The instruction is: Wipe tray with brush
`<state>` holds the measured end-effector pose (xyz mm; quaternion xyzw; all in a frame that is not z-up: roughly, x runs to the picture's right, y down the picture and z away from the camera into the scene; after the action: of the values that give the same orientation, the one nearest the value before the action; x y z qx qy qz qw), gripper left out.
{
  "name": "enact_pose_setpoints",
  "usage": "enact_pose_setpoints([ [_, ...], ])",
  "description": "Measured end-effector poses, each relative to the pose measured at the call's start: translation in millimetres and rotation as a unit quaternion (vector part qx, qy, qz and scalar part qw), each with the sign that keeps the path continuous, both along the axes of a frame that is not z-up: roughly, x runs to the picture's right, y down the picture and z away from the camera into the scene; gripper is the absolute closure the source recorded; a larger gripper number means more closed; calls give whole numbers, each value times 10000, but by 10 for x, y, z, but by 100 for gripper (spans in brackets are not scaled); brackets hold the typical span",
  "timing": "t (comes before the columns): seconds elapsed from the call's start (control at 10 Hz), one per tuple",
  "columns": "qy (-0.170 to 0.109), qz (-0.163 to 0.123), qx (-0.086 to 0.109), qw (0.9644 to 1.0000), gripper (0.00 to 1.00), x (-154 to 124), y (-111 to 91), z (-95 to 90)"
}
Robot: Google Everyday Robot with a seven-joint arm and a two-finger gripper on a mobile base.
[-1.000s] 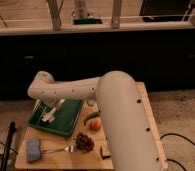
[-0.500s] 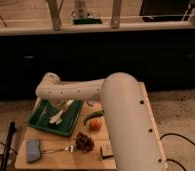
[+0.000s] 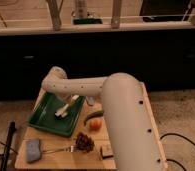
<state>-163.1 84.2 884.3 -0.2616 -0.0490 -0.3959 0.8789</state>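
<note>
end effector (image 3: pixel 71 102): left of frame centre, hanging under the white arm and over the right part of the tray; clamped on the brush handle
arm (image 3: pixel 122 115): thick white link rising from the lower right, bending at an elbow in the left half of the frame, then reaching down toward the tray
tray (image 3: pixel 47 120): dark green, shallow, raised rim, lying at an angle on the left part of the counter
brush (image 3: pixel 61 113): slim whitish stick, slanting from the end effector down-left, pale head low over the tray's inside; contact with the tray floor: cannot tell
counter (image 3: pixel 66 160): light wood top, lower left of frame
sponge block (image 3: pixel 32 149): grey-blue, lower left corner of the counter, below the tray and apart from it
fork (image 3: pixel 58 149): metal, lying just right of the sponge block, pointing toward the dark red cluster
dark red cluster (image 3: pixel 83 141): below the tray's right corner, at the fork's tip
green pepper (image 3: pixel 93 115): long, just right of the tray
orange item (image 3: pixel 94 125): small, round, just below the green pepper
</note>
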Motion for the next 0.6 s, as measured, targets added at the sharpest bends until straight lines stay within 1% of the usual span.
enact_pose_setpoints([
  [0.2,-233,53,140,9996,100,-162,-63,-37],
  [0.3,-390,68,179,9991,100,-235,-58,-69],
  [0.4,-618,43,198,9979,100,-351,-21,-119],
  [0.5,-795,-8,171,9967,100,-442,61,-176],
  [0.6,-880,-47,130,9960,100,-457,133,-203],
])
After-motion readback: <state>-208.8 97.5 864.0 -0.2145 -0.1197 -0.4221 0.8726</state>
